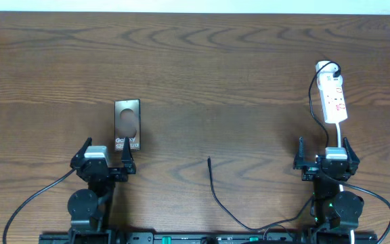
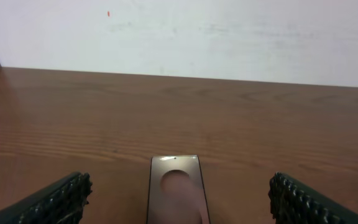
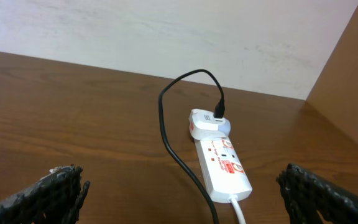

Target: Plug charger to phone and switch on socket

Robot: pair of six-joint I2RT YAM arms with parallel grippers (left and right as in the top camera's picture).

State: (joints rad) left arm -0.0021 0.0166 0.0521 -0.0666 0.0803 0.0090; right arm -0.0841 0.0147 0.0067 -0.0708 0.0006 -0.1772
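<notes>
The phone (image 1: 127, 125) lies flat on the table, left of middle, its white text end toward my left gripper (image 1: 107, 160). That gripper is open just in front of it; the left wrist view shows the phone (image 2: 174, 190) between the spread fingers (image 2: 179, 208). The charger cable (image 1: 217, 193) lies loose near the front middle, its plug tip (image 1: 209, 160) pointing away from me. The white socket strip (image 1: 334, 95) lies at the far right with a white adapter at its far end. My right gripper (image 1: 323, 159) is open in front of it, and the right wrist view shows the strip (image 3: 222, 165) ahead between the open fingers (image 3: 182, 199).
A black cable (image 3: 173, 143) loops from the adapter (image 3: 207, 123) on the strip back toward the right arm. A white lead (image 1: 339, 132) runs from the strip's near end. A wall stands behind the table's far edge (image 2: 179, 76).
</notes>
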